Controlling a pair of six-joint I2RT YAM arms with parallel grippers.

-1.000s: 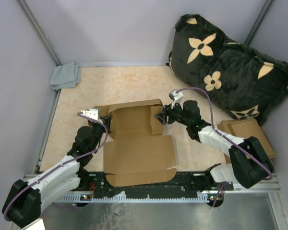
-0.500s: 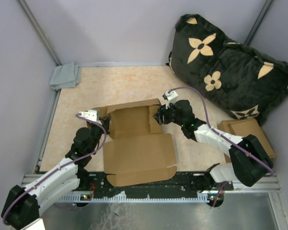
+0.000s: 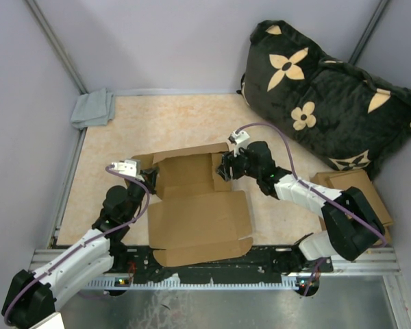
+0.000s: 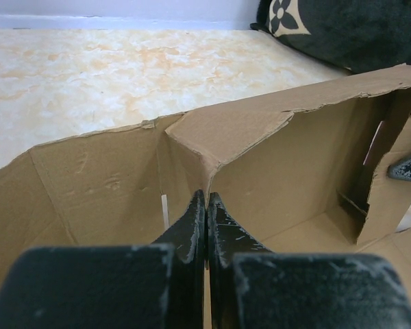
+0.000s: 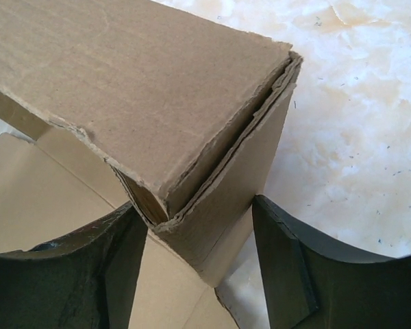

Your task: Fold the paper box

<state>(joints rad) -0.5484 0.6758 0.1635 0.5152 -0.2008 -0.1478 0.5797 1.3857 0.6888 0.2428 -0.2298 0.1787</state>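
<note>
The paper box (image 3: 198, 216) lies in the middle of the table, brown and unprinted, with its lid flap flat toward the arms and its rear walls raised. My left gripper (image 3: 149, 179) is at the box's left rear corner. In the left wrist view it (image 4: 205, 203) is shut on the thin upright edge of the left wall (image 4: 109, 185). My right gripper (image 3: 223, 168) is at the right rear corner. In the right wrist view it (image 5: 200, 264) stands open astride the doubled right side wall (image 5: 212, 205), with a gap on the outer side.
A large black cushion with beige flowers (image 3: 329, 96) fills the back right corner. A flat brown cardboard piece (image 3: 353, 186) lies under the right arm's elbow. A grey cloth (image 3: 92, 108) sits at the back left. Grey walls enclose the table.
The right gripper has moved left onto the box's right wall, with its jaws a little wider. The left gripper has stayed shut on the left wall and drifted slightly toward the arms.
</note>
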